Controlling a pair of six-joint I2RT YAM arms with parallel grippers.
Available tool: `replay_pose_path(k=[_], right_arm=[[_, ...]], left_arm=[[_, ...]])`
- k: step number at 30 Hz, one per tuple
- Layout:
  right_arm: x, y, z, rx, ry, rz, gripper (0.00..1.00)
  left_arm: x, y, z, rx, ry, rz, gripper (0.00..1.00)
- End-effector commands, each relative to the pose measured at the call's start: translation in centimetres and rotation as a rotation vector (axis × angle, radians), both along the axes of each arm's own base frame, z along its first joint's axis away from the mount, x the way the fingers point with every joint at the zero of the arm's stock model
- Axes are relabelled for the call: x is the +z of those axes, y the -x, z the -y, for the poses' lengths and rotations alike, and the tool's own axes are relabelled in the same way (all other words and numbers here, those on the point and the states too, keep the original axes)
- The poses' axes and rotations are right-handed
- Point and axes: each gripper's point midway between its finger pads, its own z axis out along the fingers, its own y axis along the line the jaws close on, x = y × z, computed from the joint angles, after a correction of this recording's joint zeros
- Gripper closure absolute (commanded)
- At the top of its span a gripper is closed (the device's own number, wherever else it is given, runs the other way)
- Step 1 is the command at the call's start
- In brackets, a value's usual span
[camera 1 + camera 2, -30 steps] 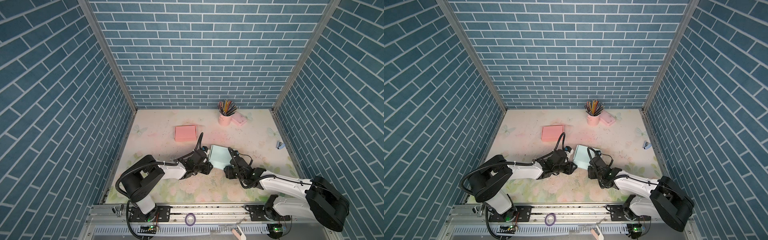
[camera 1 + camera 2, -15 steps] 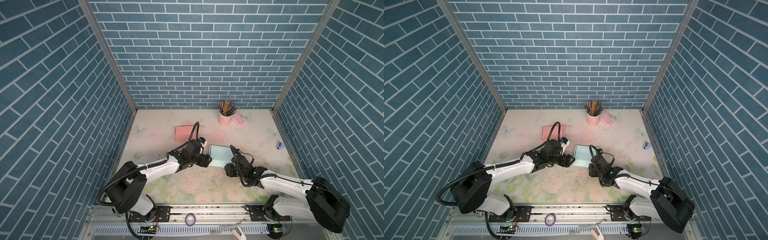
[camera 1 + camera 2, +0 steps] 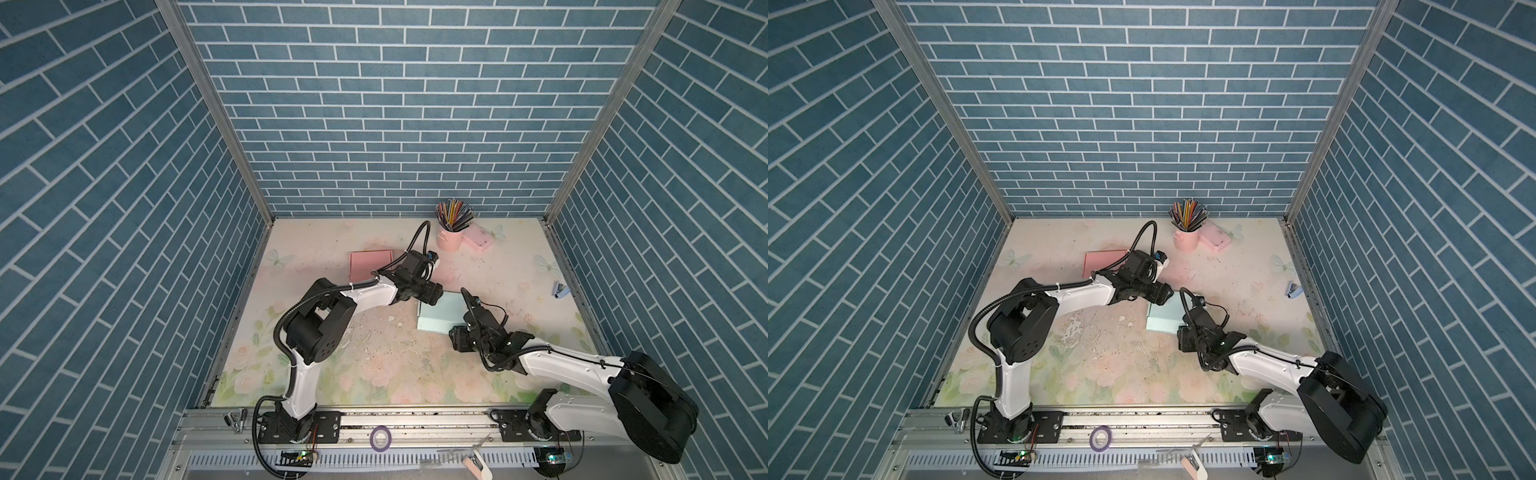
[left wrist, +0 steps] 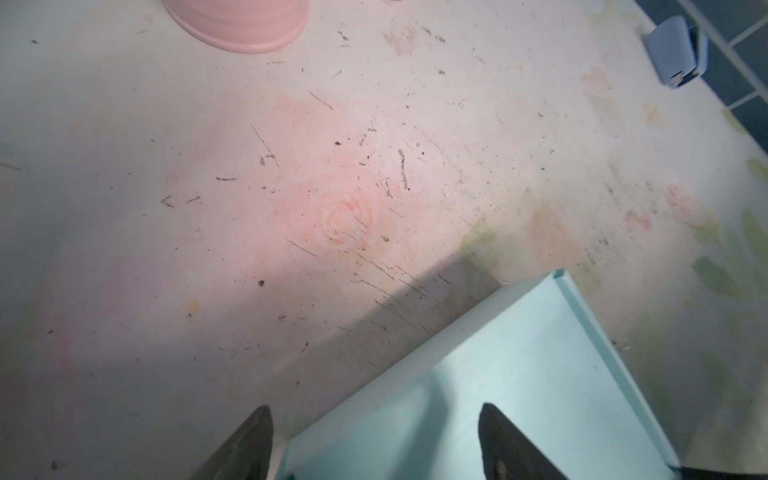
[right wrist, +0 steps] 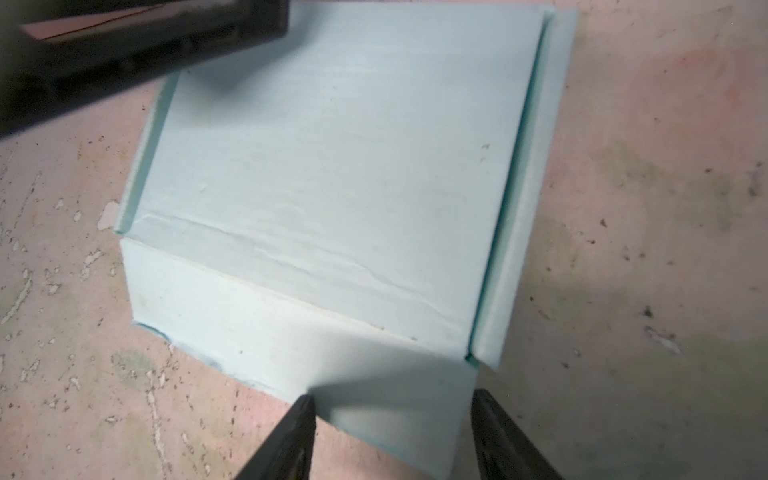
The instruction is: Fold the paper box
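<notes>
**Both top views and both wrist views.** You are looking at a pale blue paper box [image 3: 438, 313] that is lying flat on the floral desk [image 3: 332, 357], between your two pincers. Your left pincer [image 4: 374, 409] is standing open. Its dark fingertips [image 4: 257, 432] are spreading well apart, and one corner of the box is lying beneath them with nothing gripped. In both top views this pincer is hanging over the box corner farthest from the right pincer.

Your right pincer [image 5: 392, 395] is also standing open. Its fingertips [image 5: 494, 424] are straddling the box's nearest flap, one over the flap and one just at its edge, clamping nothing. Ahead of this pincer the box's broad top panel is showing a crease, and narrow flaps are running along two opposite sides.

Beyond the left pincer a pink cup of coloured pencils [image 3: 449, 239] is standing with a pink case [image 3: 480, 240] just beside it. Behind the left pincer a pink box [image 3: 370, 266] is lying on the desk. A small blue object [image 3: 560, 289] is lying well apart from both pincers, near the wall.
</notes>
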Motion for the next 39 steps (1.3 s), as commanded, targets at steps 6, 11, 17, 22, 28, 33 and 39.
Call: replay_pose_path(k=[6,11,17,22,28,33,39], right_arm=[[0.0,-1.5,-0.2,0.003,0.000,0.010,0.39],[-0.2,-2.5,0.0,-0.004,0.012,0.019,0.39],[-0.7,-3.8,0.1,-0.007,0.045,0.020,0.39],[-1.2,-4.5,0.8,-0.027,0.107,0.030,0.40],[-1.1,-4.8,2.1,-0.071,0.147,0.064,0.41],[-1.0,-4.8,2.5,-0.079,0.159,0.071,0.40],[-1.0,-4.4,2.7,-0.084,0.147,0.071,0.40]], left_arm=[[-2.0,-0.3,0.7,-0.070,-0.031,-0.015,0.21],[-3.8,0.3,0.9,-0.085,-0.025,-0.051,0.21],[-5.0,0.9,0.5,-0.089,-0.030,-0.076,0.23],[-5.1,1.1,0.3,-0.086,-0.026,-0.080,0.24],[-4.7,1.0,0.2,-0.086,-0.021,-0.073,0.24],[-4.6,1.1,0.1,-0.090,-0.017,-0.079,0.24],[-4.1,1.7,-0.4,-0.071,0.000,-0.078,0.25]])
